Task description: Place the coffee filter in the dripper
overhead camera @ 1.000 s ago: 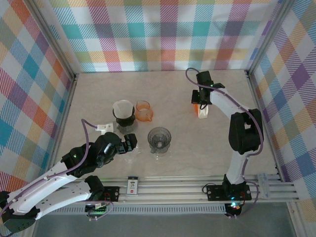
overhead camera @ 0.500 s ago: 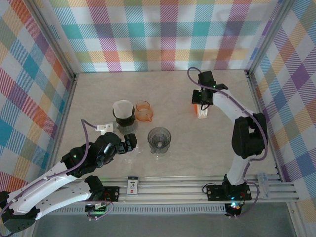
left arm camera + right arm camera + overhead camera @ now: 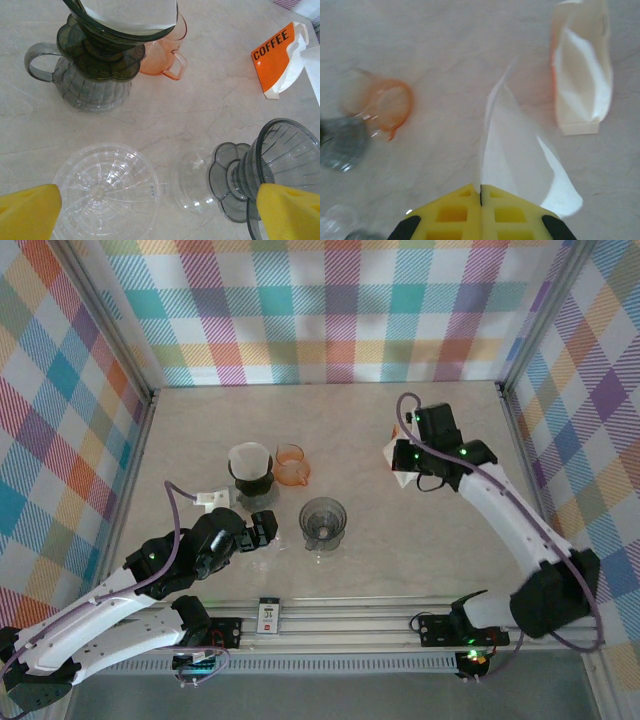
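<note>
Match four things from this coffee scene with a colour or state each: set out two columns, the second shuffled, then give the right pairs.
Column one:
1 left pincer
2 right pincer
3 COFFEE pack
4 dark dripper on the jug

Column two:
A orange with black lettering
B shut on a white paper filter
C lined in white
D open

Pairs: 1-D, 2-B, 3-A, 4-C
</note>
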Available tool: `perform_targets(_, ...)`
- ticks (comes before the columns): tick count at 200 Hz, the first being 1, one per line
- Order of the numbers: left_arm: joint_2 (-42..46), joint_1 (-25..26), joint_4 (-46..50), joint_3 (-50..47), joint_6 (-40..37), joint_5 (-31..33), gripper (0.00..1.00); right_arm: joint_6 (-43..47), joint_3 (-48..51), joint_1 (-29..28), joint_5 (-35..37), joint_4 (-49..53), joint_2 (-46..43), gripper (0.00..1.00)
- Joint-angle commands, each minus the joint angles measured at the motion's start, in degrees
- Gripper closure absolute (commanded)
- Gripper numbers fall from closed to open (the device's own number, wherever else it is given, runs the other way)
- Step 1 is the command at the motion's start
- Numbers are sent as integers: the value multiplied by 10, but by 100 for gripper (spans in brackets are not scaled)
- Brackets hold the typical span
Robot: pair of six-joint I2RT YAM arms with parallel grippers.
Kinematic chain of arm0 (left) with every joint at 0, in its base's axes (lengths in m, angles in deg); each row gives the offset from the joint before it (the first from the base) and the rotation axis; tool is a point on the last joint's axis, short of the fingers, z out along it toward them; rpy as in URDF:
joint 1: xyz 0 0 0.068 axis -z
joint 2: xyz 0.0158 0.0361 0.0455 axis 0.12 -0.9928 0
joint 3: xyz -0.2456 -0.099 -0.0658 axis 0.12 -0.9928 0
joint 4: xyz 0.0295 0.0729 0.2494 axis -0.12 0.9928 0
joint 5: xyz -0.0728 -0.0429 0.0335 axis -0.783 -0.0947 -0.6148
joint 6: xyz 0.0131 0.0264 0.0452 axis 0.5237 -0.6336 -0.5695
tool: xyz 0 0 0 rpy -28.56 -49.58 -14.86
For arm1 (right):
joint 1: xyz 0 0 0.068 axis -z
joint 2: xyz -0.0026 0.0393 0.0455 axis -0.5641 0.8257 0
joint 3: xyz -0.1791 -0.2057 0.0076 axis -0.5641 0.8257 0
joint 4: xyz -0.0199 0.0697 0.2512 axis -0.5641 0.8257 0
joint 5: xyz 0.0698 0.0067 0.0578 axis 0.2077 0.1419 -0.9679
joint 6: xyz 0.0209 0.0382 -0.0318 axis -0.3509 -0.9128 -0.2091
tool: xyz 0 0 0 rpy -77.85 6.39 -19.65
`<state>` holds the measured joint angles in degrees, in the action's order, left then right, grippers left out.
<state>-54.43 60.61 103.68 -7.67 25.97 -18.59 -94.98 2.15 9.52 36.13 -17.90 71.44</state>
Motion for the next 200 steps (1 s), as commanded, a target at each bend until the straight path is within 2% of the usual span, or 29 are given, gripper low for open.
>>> perform_targets(1,-9,4,-6,7,-2,7,0,-8,-1,-43,-34,63,-64,100)
perform_targets(29,-17,3,-6,9,-2,3,0,-5,-48,-97,-96,135,-100,100)
perform_targets(46,-19,3,-8,8,-2,2,0,-6,-83,-144,-109,181,-93,100)
perform_targets(76,-20,4,-11,6,-1,1,0,-4,-151,-227,-92,241,-48,100)
perform_targets(95,-19,3,-8,7,0,0,0,2,-197,-257,-76,278,-11,100)
perform_targets(128,-16,3,8,12,0,1,0,12,-242,-283,-55,319,49,100)
perform_targets(200,-8,4,13,19,-9,-8,0,54,-340,-298,-27,371,160,100)
